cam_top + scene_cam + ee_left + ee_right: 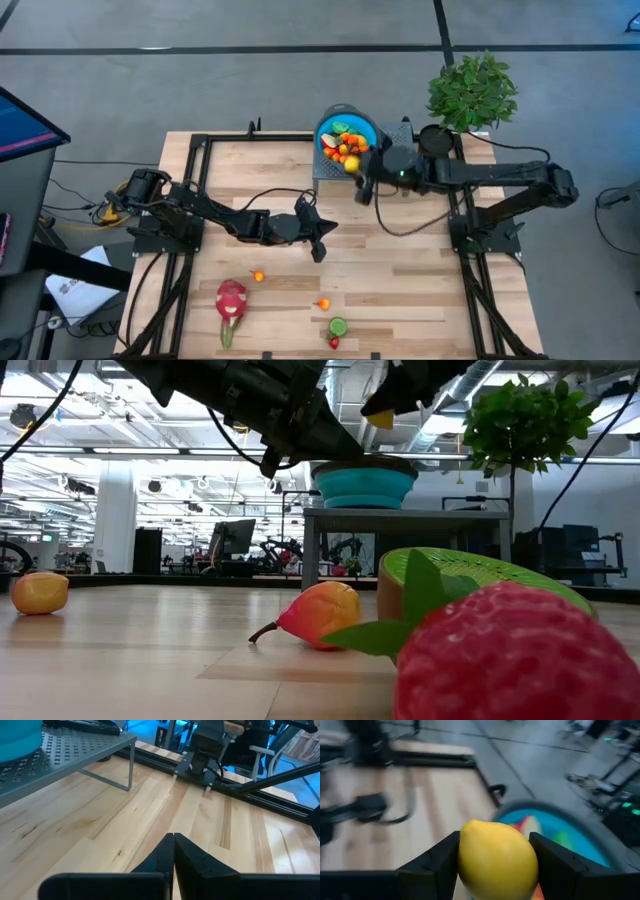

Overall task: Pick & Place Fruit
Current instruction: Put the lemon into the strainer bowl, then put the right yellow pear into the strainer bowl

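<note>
Gripping a yellow lemon (497, 857), right gripper (495, 865) beside the blue bowl (362, 129); left gripper (173, 851) closed, empty

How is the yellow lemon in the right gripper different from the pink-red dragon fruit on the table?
The smooth yellow toy lemon is held off the table by the right gripper, near the blue bowl; the pink-red dragon fruit with green tips lies untouched on the wooden table, near its front edge. The lemon is plain oval and smaller; the dragon fruit is larger. Both are toy fruits outside the bowl.
</note>
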Action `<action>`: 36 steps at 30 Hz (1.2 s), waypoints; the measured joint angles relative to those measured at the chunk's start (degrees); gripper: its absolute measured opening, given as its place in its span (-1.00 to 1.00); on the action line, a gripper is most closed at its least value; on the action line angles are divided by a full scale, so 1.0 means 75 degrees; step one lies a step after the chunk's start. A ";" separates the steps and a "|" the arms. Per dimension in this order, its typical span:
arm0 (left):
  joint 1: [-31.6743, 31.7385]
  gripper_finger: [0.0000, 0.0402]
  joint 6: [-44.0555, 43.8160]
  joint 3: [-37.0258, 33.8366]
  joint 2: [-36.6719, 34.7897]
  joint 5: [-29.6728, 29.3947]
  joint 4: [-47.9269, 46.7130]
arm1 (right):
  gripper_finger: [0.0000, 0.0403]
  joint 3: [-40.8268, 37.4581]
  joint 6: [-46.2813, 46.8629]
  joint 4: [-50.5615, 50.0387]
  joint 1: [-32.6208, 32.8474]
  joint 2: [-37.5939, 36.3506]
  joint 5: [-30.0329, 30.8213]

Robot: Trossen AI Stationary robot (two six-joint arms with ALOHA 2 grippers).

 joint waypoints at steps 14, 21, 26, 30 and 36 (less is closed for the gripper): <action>0.0000 -0.99 0.0000 0.0000 -0.0002 0.0001 0.0000 | 0.03 -0.0012 0.0290 0.0370 -0.1653 0.0885 0.0014; 0.0000 -0.99 0.0000 -0.0003 0.0000 -0.0002 0.0000 | 0.56 -0.0009 0.0272 0.0374 -0.1738 0.0852 0.0017; 0.0000 -0.99 0.0000 0.0000 -0.0001 -0.0001 0.0003 | 0.74 -0.0009 0.0230 0.0353 -0.1543 0.0364 0.0020; 0.0000 -0.99 0.0000 -0.0003 -0.0001 0.0000 0.0003 | 0.57 -0.0009 0.0145 0.0145 -0.1063 -0.0260 0.0020; 0.0000 -0.99 0.0000 -0.0002 -0.0001 -0.0001 0.0003 | 0.17 -0.0009 0.0247 -0.1087 -0.0272 -0.1112 0.0017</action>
